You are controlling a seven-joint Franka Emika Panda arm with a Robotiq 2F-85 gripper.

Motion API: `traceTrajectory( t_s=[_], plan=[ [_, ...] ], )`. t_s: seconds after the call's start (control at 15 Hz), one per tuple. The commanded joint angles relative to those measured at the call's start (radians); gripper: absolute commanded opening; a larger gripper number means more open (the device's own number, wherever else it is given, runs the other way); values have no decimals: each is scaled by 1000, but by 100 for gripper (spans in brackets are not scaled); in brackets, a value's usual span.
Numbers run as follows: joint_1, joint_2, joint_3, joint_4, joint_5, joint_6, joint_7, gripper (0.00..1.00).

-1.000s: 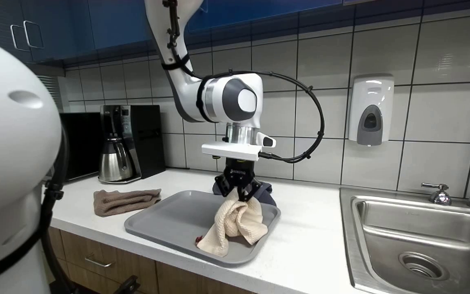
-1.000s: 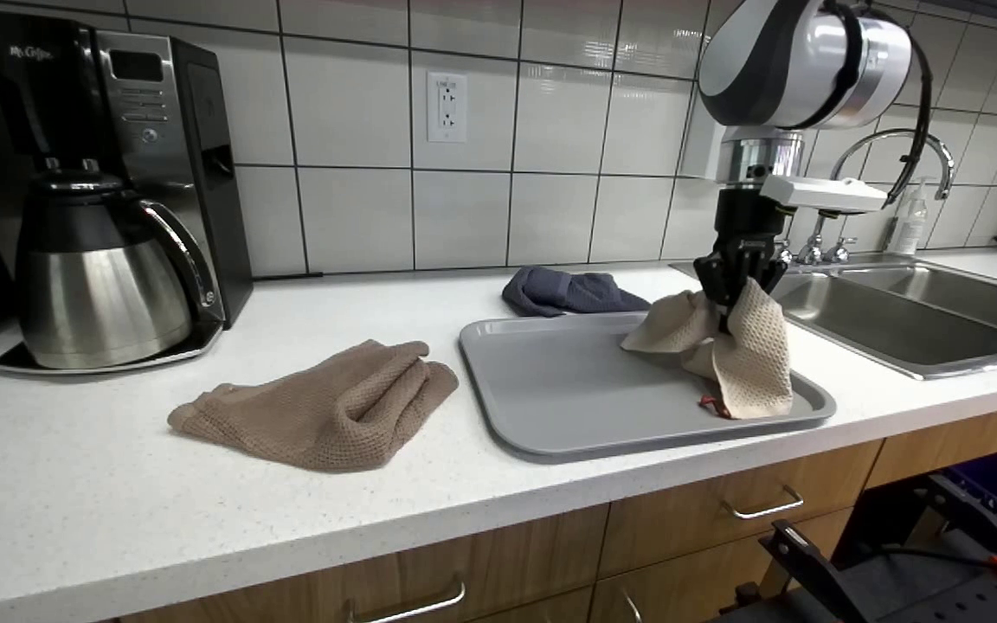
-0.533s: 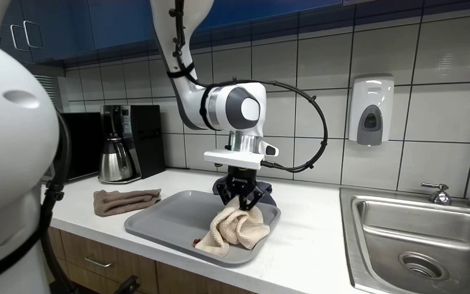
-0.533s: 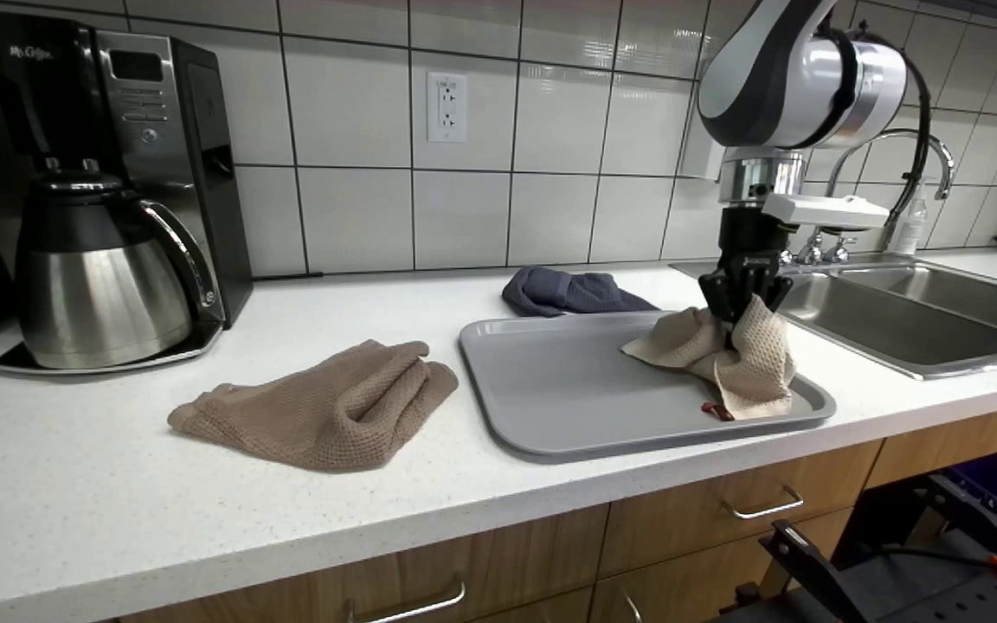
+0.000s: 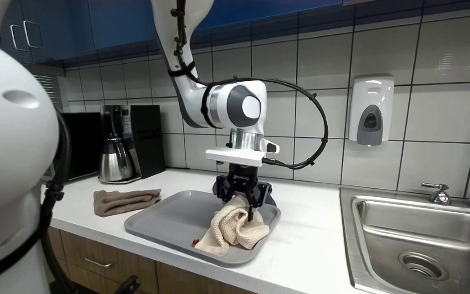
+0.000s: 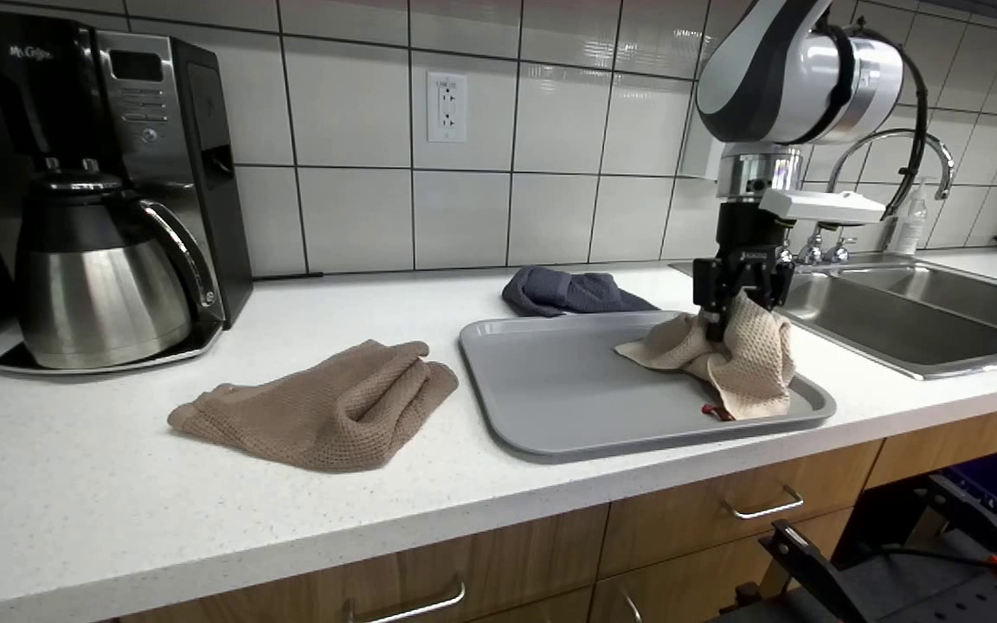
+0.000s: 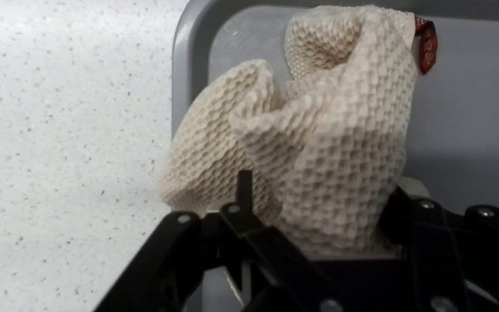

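Note:
A beige waffle-weave cloth (image 5: 231,232) lies crumpled at the sink-side end of a grey tray (image 6: 568,394), with a small red tag (image 7: 427,47) at one corner. My gripper (image 5: 239,207) points down over the cloth's top, jaws spread apart. In the wrist view the loose peak of the cloth (image 7: 353,143) rises between the two parted fingers (image 7: 244,188). The finger at the right of that view stands against or very close to the fabric; I cannot tell which. Cloth folds partly hide the fingertips in an exterior view (image 6: 713,329).
A brown cloth (image 6: 325,411) lies on the white counter beside the tray. Behind the tray is a dark blue cloth (image 6: 576,292). The coffee maker (image 6: 118,216) stands at the far end, the steel sink (image 5: 414,245) at the opposite side. A soap dispenser (image 5: 371,110) hangs on the tiles.
My gripper has come down with the pinched cloth, which now sits lower and more slumped on the tray. In the last half second the jaws have spread apart, letting go of it.

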Motion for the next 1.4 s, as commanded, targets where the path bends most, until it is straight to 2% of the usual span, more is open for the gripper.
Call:
traceTrajectory(
  t_s=[0.0,0.27,0.6,1.33],
  plan=[
    [-9,-61,14,-5,-13,-19,-3,99],
    [-8,-103,13,2,-14,-16,-10,100],
    [-12,-97,5,60,-16,-19,-7,100],
    [-25,41,8,271,5,-17,-29,100]
  ],
)
